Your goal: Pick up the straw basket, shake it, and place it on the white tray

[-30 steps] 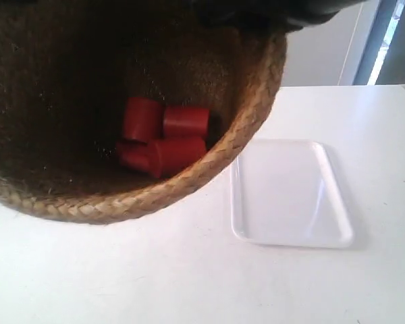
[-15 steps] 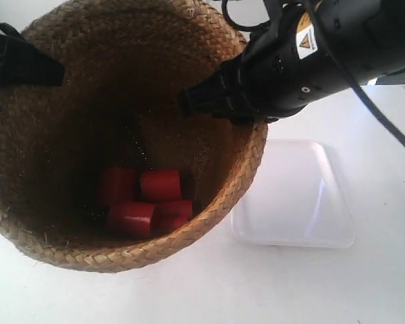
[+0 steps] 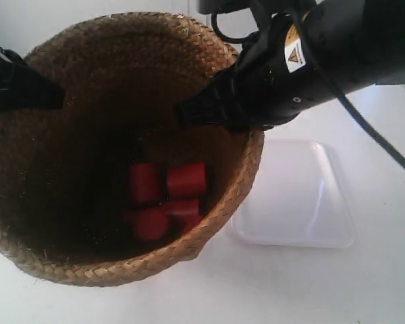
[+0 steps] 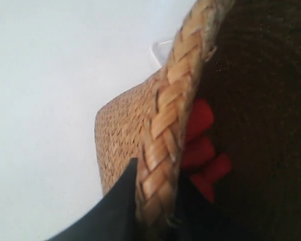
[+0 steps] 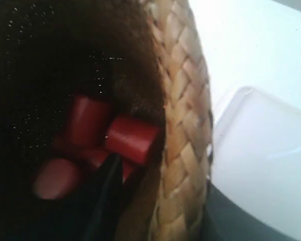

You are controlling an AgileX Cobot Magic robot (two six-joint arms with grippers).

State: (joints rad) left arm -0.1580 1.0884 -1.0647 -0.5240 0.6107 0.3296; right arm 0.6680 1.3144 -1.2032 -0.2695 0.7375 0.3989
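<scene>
The straw basket (image 3: pixel 121 270) fills the exterior view's left and hangs between both grippers, its side covering the white tray's left edge. My left gripper (image 4: pixel 158 193) is shut on the basket's braided rim (image 4: pixel 170 115), one finger outside and one inside. My right gripper (image 5: pixel 168 206) is shut on the opposite rim (image 5: pixel 183 115), the side nearest the tray. In the exterior view the left gripper (image 3: pixel 54 94) holds the rim at the left and the right gripper (image 3: pixel 189 111) at the right. The white tray (image 3: pixel 304 196) lies flat and bare on the table.
Several red cylinders (image 3: pixel 167 196) lie loose on the basket's dark floor, also seen as red cylinders (image 5: pixel 133 138) in the right wrist view. The white table (image 3: pixel 290 283) spreads around tray and basket. The right arm's black body (image 3: pixel 324 54) hangs over the tray's far end.
The basket has dropped away from the camera and levelled, so its whole rim and both grippers now show. The red cylinders have slid across its floor.
</scene>
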